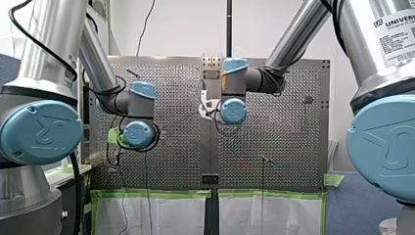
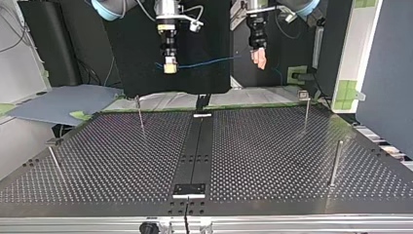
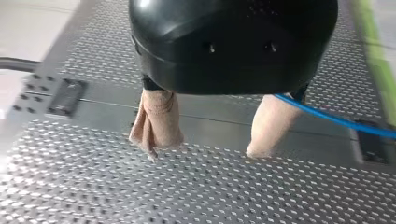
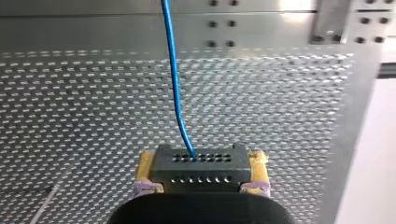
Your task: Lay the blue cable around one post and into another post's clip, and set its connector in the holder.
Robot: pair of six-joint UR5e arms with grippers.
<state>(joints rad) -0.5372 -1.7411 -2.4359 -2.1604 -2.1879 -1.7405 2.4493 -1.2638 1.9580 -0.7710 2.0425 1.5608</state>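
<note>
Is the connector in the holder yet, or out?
Out. The connector sits clamped between my right hand's yellow pads, above the table, blue cable trailing from it.

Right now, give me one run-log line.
right end effector: shut on connector | left end effector: open, blue cable beside it | routing: not started

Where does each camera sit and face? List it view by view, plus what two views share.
Front: behind and above the arms, facing over the table; both arms show.
Top: across the table, facing the arms; right claw and left claw hang in.
Left wrist: looks down past its own fingers at the table.
Right wrist: looks over its claw, shut on the plug.
Shared: top and both wrists show the blue cable.
</note>
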